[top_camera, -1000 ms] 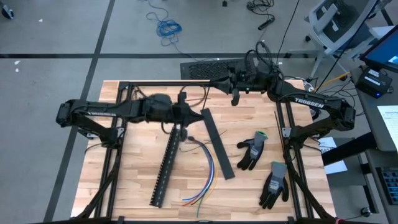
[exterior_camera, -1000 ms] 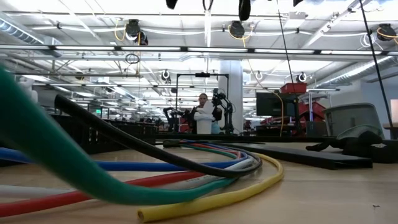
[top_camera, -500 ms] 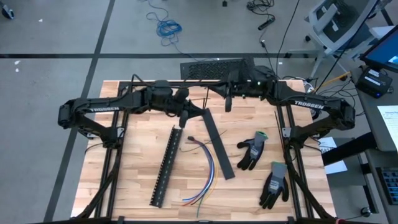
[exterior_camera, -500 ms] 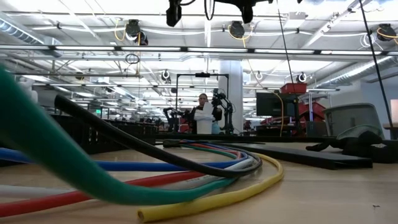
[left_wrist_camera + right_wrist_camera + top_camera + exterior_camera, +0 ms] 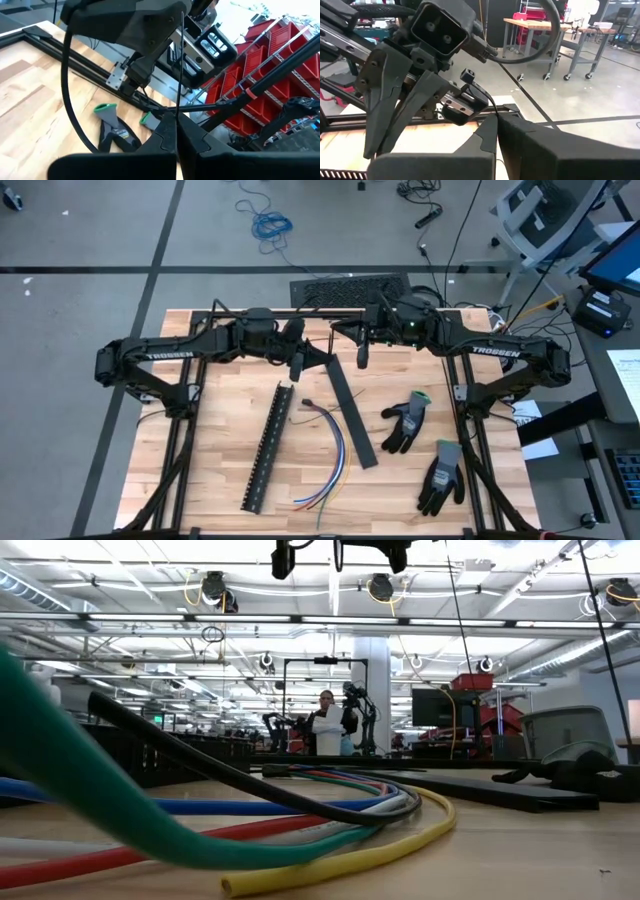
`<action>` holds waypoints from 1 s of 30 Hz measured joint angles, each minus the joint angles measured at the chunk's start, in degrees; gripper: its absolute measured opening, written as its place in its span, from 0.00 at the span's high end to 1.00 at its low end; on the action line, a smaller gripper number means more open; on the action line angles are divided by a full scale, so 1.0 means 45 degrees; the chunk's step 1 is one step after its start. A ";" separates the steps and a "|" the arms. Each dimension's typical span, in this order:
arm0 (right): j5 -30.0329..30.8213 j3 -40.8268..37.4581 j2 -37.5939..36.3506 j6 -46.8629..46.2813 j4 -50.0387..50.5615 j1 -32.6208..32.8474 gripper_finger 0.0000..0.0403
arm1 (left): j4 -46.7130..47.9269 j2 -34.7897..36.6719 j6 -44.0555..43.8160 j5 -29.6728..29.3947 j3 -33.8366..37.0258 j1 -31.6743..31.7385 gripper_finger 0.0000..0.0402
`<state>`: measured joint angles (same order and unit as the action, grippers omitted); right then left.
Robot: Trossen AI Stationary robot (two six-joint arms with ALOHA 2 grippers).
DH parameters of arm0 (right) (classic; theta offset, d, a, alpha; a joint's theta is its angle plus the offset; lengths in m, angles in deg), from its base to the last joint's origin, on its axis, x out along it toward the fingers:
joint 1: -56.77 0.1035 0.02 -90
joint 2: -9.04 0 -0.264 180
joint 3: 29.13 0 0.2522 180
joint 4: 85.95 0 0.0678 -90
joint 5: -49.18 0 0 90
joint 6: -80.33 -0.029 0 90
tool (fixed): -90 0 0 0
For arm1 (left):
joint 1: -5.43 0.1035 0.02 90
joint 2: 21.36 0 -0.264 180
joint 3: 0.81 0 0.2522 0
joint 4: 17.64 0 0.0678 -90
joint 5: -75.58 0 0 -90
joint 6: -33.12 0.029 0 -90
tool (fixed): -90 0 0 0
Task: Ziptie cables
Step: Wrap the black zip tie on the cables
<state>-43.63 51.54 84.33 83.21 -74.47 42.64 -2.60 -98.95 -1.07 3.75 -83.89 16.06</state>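
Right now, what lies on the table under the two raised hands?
Under the left hand, shut, lies the top of the flat black bar; under the right hand, shut, bare wood. The cables lie nearer the front. Each hand holds a thin dark strand.

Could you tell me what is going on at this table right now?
The cables are not being handled yet. Both arms hang above the far half of the table with their fingers shut: the left gripper and the right gripper face each other, and each seems to pinch a thin dark strand. The cables lie loose on the wood, unbundled, between the black slotted strip and a flat black bar. Two gloves lie off to the right.
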 joint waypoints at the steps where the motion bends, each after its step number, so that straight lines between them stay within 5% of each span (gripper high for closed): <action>1: 0.0000 0.0000 0.0000 0.0070 -0.0004 0.0000 1.00 | 0.0050 0.0000 0.0004 0.0000 0.0000 0.0005 1.00; 30: 0.0927 0.0000 -0.0014 0.0929 0.0188 0.0652 1.00 | 0.0170 0.0000 -0.0650 -0.0015 0.0000 0.0005 1.00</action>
<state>-39.46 51.54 84.27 87.39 -73.63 45.57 -1.84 -98.95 -4.00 3.69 -83.89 16.09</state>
